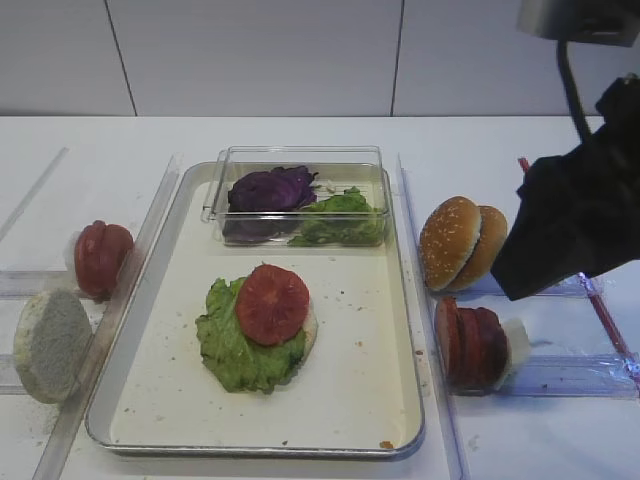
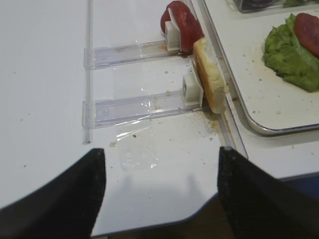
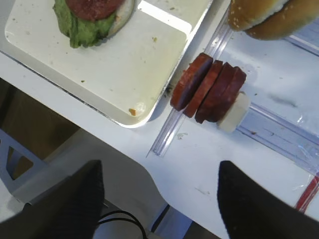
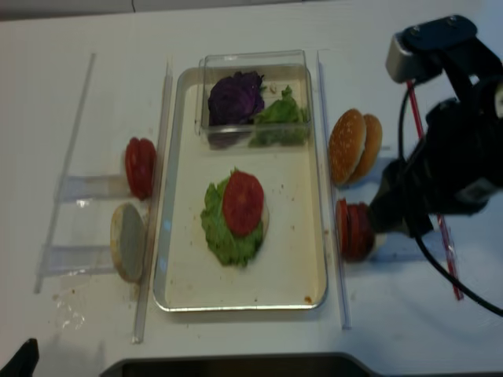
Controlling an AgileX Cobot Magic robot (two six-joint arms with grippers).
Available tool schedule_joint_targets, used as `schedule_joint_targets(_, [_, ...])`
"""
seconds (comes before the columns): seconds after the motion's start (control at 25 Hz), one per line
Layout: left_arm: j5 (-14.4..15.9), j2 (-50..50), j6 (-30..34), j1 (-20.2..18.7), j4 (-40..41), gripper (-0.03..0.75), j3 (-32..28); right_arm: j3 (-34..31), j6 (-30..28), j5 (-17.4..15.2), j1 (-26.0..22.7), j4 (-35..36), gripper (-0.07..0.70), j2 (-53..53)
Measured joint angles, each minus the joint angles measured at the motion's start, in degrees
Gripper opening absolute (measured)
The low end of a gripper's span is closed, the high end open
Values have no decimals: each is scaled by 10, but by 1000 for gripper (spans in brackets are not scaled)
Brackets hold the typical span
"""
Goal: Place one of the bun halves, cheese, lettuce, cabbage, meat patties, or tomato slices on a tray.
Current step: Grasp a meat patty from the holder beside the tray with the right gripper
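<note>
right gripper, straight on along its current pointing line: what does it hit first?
Likely the meat patties: they stand centred ahead of the open right gripper in its wrist view, on edge in their rack beside the tray. Depth is unclear.

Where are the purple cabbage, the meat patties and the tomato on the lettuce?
cabbage (image 1: 270,189), exterior high view, middle of the leaf.
meat patties (image 3: 208,89), right wrist view, rim of a middle disc.
tomato slice (image 1: 272,304), exterior high view, its face.

Shiny metal tray; clear glossy plastic box.
</note>
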State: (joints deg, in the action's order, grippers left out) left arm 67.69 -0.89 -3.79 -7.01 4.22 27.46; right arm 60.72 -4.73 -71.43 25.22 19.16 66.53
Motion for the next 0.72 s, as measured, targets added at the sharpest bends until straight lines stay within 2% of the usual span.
schedule_joint_targets(0.52, [0, 0, 0, 0, 0, 440, 0, 21, 18, 2, 57, -23, 500, 51])
schedule_joint_targets(0.72, [0, 0, 0, 0, 0, 440, 0, 21, 54, 3, 68, -36, 500, 75])
